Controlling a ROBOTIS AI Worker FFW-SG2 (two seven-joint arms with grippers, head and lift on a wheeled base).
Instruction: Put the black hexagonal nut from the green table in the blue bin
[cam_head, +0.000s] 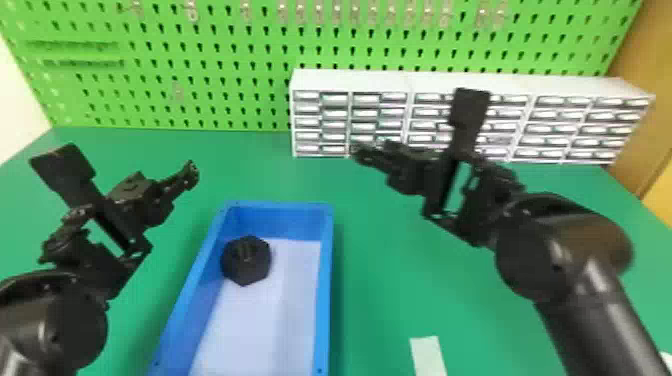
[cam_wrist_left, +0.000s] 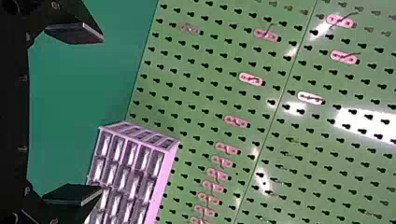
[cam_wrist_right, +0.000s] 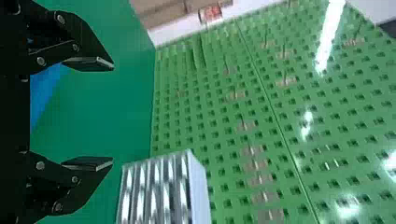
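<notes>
The black hexagonal nut (cam_head: 245, 260) rests inside the blue bin (cam_head: 326, 280), on its pale floor near the far left corner. To the left of the bin, my left gripper (cam_head: 132, 192) is held up with its fingers apart. In the left wrist view the left gripper (cam_wrist_left: 100, 114) has nothing between its pads. My right gripper (cam_head: 431, 162) is raised on the right side, away from the bin. Open and holding nothing, the right gripper (cam_wrist_right: 112, 114) appears in the right wrist view with part of the blue bin (cam_wrist_right: 43, 88) behind it.
A white cabinet of small drawers (cam_head: 350, 80) stands at the back of the green table (cam_head: 380, 280), against a green pegboard (cam_head: 200, 65). A white strip (cam_head: 427, 356) lies on the table right of the bin, near the bottom edge.
</notes>
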